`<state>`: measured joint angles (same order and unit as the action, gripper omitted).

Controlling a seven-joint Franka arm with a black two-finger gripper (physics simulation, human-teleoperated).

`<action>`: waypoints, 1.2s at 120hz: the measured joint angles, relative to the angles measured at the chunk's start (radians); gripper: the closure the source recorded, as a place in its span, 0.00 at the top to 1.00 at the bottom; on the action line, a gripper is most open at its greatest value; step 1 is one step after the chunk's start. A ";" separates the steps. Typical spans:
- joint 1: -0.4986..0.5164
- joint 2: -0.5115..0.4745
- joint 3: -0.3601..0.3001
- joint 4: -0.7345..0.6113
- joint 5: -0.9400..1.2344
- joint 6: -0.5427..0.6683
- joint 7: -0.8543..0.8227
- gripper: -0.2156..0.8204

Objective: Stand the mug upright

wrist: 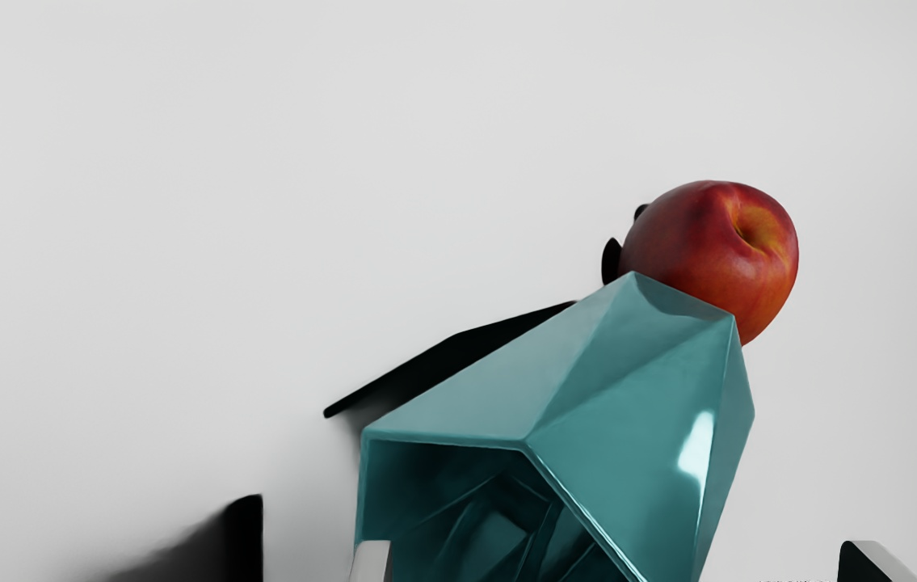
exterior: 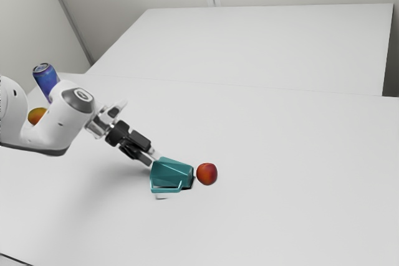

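Observation:
The gripper (exterior: 153, 156) points down at a slant beside the teal mug's mouth in the exterior view. In the wrist view the gripper (wrist: 621, 564) is open, its fingers wide apart; one tip overlaps the mug's opening and the other is beyond its outer wall. The faceted teal mug (exterior: 173, 172) lies on its side, base toward the exterior view's right and handle toward that view's front. Its mouth faces the hand in the wrist view, where the mug (wrist: 620, 404) shows its dark inside. Whether a finger touches it, I cannot tell.
A red peach (exterior: 207, 174) sits right by the mug's base; in the wrist view the peach (wrist: 712, 255) is partly behind it. Near the arm, at the exterior view's left, are a blue can (exterior: 45, 79) and an orange-green fruit (exterior: 37, 115) on the white table (exterior: 280, 154).

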<state>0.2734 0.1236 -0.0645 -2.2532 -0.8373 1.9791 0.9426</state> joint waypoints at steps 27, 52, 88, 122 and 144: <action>-0.011 0.021 -0.004 -0.001 -0.026 -0.058 0.058 0.79; -0.014 0.054 -0.008 0.002 -0.068 -0.092 0.099 0.76; -0.015 0.068 -0.011 0.006 -0.094 -0.116 0.139 0.34; -0.016 0.058 -0.012 0.007 -0.092 -0.121 0.169 0.12; -0.015 0.023 -0.034 0.007 -0.070 -0.111 0.179 0.06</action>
<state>0.2580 0.1462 -0.0986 -2.2461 -0.9072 1.8678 1.1219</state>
